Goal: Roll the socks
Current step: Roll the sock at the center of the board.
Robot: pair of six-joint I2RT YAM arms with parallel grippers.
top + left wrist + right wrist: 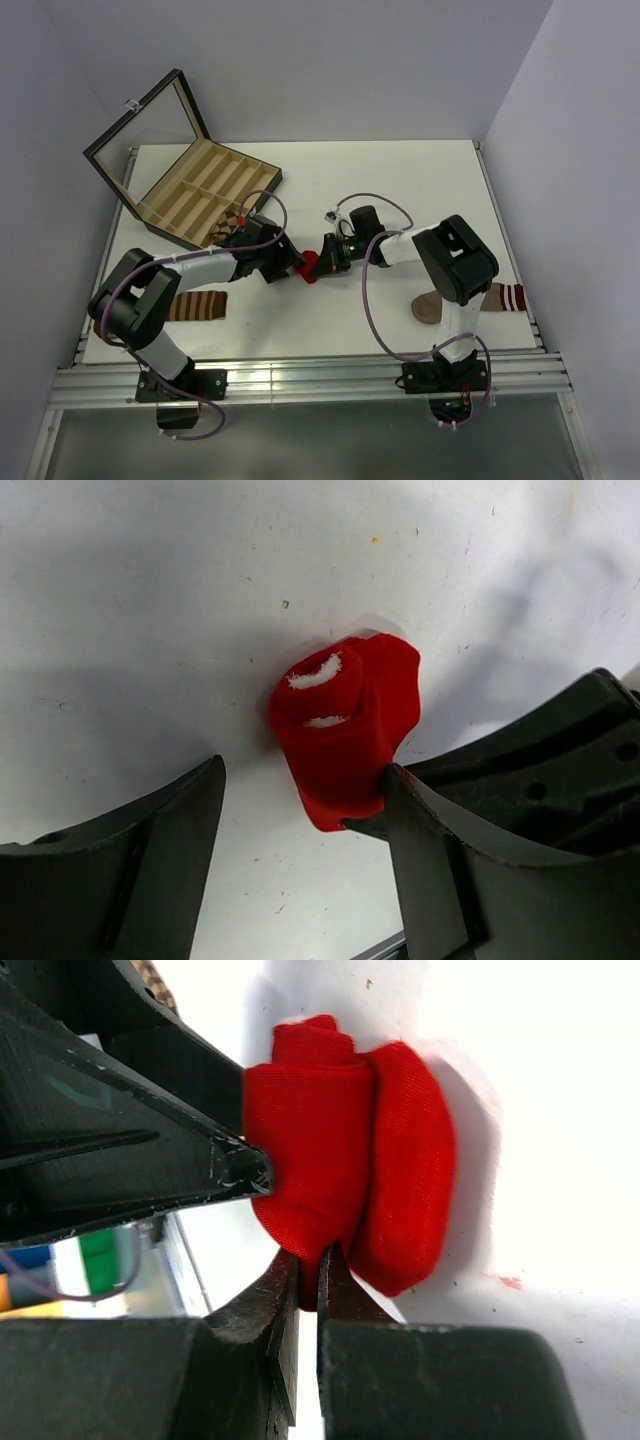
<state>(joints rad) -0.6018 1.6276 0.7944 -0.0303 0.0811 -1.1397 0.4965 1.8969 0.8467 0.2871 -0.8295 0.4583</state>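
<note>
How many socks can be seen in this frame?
4. The red sock is rolled in the middle. The argyle sock is in the box. The striped sock is by the left arm. The tan sock is partly behind the right arm; the striped piece beyond may be a fifth.

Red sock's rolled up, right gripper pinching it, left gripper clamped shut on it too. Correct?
Not quite: the left gripper is open, its jaws standing apart on either side of the rolled red sock, as the left wrist view shows. The right gripper does pinch the sock's fabric.

Four socks, one box, two arms
</note>
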